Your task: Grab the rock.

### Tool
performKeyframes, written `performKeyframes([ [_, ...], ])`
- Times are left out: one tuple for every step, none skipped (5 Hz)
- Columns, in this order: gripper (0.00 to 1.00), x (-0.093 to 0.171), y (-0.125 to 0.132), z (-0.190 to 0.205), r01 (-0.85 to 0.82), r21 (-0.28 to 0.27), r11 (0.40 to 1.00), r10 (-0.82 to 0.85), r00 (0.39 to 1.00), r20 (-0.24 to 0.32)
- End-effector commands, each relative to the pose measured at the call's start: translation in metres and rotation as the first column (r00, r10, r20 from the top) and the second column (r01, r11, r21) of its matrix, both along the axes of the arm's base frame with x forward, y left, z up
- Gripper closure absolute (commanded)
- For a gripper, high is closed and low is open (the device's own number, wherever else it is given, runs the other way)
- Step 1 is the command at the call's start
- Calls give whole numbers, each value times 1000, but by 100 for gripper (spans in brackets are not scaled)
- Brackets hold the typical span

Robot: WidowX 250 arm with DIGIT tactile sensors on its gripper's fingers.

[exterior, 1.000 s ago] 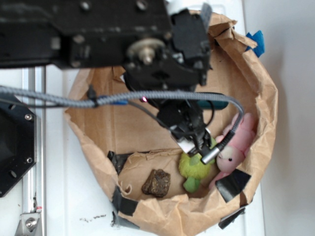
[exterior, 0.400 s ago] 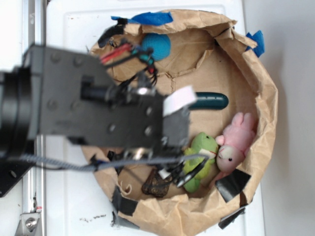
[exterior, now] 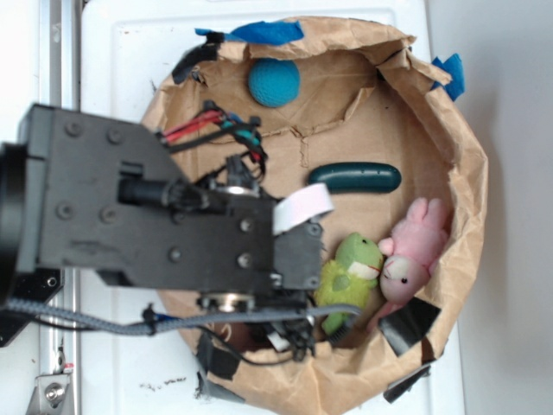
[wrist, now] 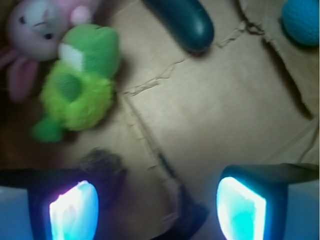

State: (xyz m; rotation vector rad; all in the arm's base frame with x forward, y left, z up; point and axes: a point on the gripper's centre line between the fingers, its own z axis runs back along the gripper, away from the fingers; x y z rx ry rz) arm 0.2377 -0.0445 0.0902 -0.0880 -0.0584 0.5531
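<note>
The rock (wrist: 102, 164) shows in the wrist view as a blurred dark lump on the brown paper, just above and beside my left fingertip (wrist: 74, 210). My gripper (wrist: 157, 210) is open, with paper, a piece of black tape and the rock's edge between the fingers. From outside, the gripper (exterior: 289, 335) hangs low over the front of the paper bag, left of the green plush frog (exterior: 350, 272). There the arm covers the rock.
The crumpled paper bag wall (exterior: 458, 156) rings everything. Inside lie a pink bunny (exterior: 410, 251) next to the frog, a smooth dark green oblong (exterior: 354, 177) and a blue ball (exterior: 274, 82) at the back. A black tape patch (exterior: 410, 324) sits at the front right.
The arm has swung from the back of the bag to the left side. The gripper went from above the frog to the front of the bag, over the spot where the rock lay.
</note>
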Motion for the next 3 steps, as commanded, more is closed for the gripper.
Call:
performKeyframes([
  [0,11,3,8,-47,-53,997,50,998,48],
  [0,7,-5,4,-45,-65,997,48,998,47],
  [0,-4,-17,2,-57,-89,994,63,996,62],
])
